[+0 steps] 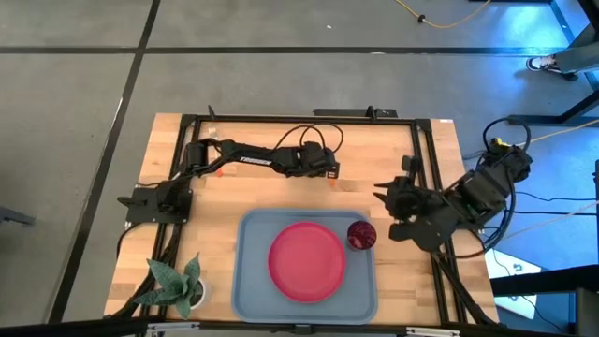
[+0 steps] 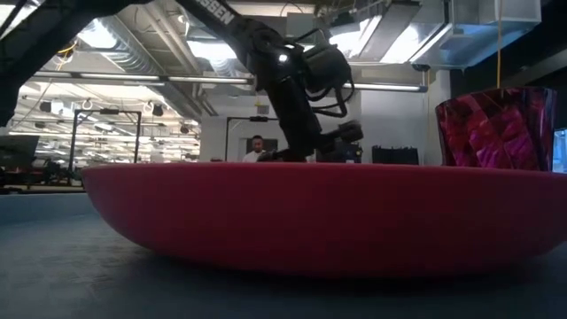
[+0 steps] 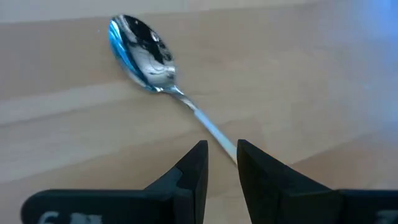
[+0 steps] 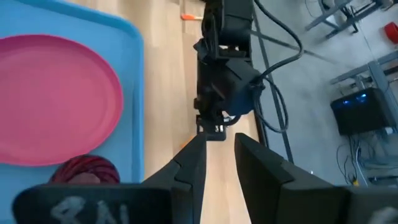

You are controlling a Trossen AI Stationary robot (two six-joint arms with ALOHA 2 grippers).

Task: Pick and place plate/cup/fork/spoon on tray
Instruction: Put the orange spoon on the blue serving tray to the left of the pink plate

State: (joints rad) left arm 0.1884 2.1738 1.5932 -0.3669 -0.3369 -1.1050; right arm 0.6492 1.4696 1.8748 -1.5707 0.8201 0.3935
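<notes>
My left pincer (image 3: 221, 163) hangs just over the wooden surface (image 3: 311, 74) behind the tray, its fingers spread a narrow slot apart and holding nothing. Between their tips runs the thin stem of the spoon (image 3: 146, 56), which lies flat on the wood, its shiny oval silver bowl facing up. My right pincer (image 1: 386, 198), likewise slightly spread and empty, waits beside the grey-blue tray (image 1: 251, 281). On that tray sit the flat pinkish-red plate (image 1: 307, 260) and, close to its edge, the small dark red cup (image 1: 361, 235).
</notes>
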